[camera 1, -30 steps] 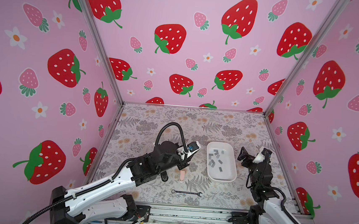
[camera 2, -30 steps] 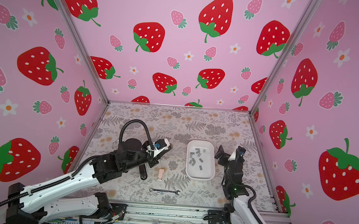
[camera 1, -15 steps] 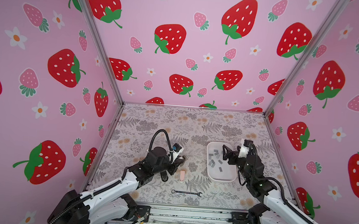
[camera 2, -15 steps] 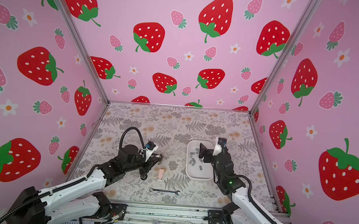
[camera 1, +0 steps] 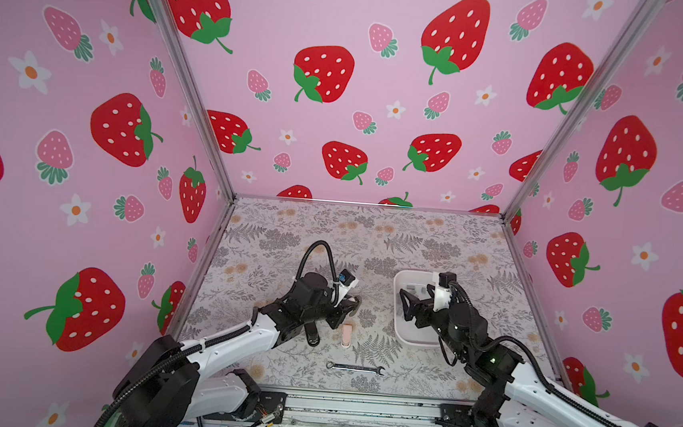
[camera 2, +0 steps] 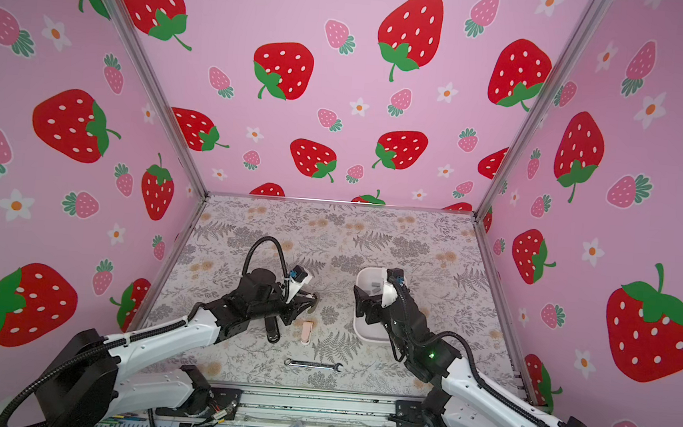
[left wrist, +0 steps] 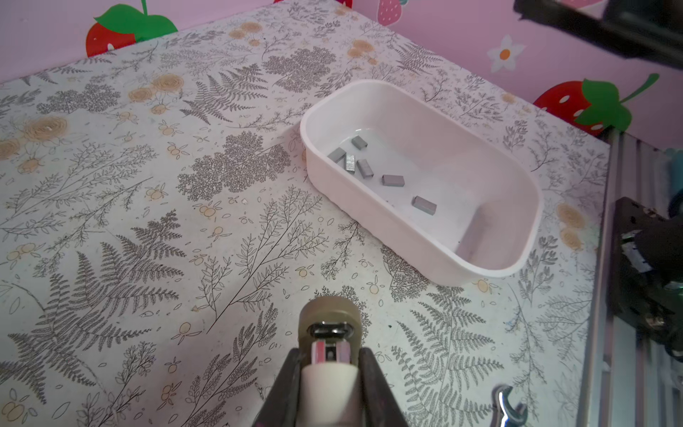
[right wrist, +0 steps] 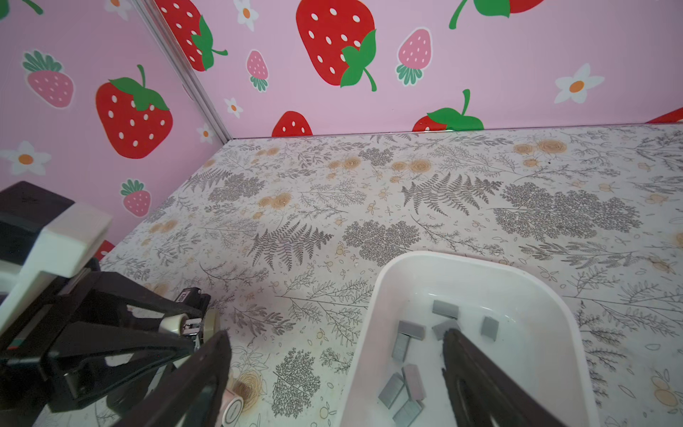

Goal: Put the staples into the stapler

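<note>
Loading looks barely begun. Not one strip is out of the dish, and I see none in the stapler, so the pick, the carry and the feed all seem left to do.

Right pincer (right wrist: 334,332) now: spread wide and empty, hanging high over the white round-cornered plastic dish (right wrist: 364,332). In the right wrist view one finger (right wrist: 465,355) shows in front of the staples (right wrist: 411,330), the small flat grey metal strips scattered on the dish floor. The other finger sits outside the dish wall. That inner finger touches no strip.

Over to the left pincer (left wrist: 329,360): clamped on the stapler (left wrist: 328,314), a small cream plastic body with a rounded taupe nose and a glint of metal. It's held low over the floral-patterned worktop (camera 1: 330,230), beside the dish and apart from it, with the nose aimed the dish's way. Whether its magazine is open, I can't make out.

Further out, a small pink oblong piece (camera 1: 346,335) lies on the worktop near the left pincer. I can't say what it is. A slim silver wrench (camera 1: 354,368) lies closer to the front edge, untouched.
</note>
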`<state>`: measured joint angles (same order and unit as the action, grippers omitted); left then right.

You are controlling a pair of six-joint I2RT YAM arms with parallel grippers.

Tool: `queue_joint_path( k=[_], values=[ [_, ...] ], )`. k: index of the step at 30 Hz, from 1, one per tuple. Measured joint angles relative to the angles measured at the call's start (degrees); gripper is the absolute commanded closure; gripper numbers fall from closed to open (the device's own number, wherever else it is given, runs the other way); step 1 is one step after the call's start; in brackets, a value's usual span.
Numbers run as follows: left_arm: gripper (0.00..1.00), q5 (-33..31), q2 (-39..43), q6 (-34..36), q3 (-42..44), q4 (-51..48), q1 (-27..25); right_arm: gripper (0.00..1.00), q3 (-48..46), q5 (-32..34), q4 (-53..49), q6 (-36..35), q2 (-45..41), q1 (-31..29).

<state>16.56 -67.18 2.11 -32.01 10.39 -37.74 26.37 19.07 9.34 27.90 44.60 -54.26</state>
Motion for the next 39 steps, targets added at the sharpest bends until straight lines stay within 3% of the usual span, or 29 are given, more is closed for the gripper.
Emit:
queue_joint_path(
  k=[7, 17, 39],
  values=[
    [1.0, -1.9, 10.9, -3.0, 2.1, 0.0, -1.1, 0.15, 0.0, -1.4, 0.6, 2.1, -1.3, -5.2],
    [1.0, -5.4, 17.6, -5.4, 4.5, -6.0, -2.2, 0.25, 0.2, -3.6, 2.9, 4.1, 2.4, -11.5],
    [1.0, -2.4, 13.0, -1.2, 3.7, -8.7, -6.5, 0.35, 0.4, -3.4, 7.3, 7.5, 9.8, -12.7]
  ],
)
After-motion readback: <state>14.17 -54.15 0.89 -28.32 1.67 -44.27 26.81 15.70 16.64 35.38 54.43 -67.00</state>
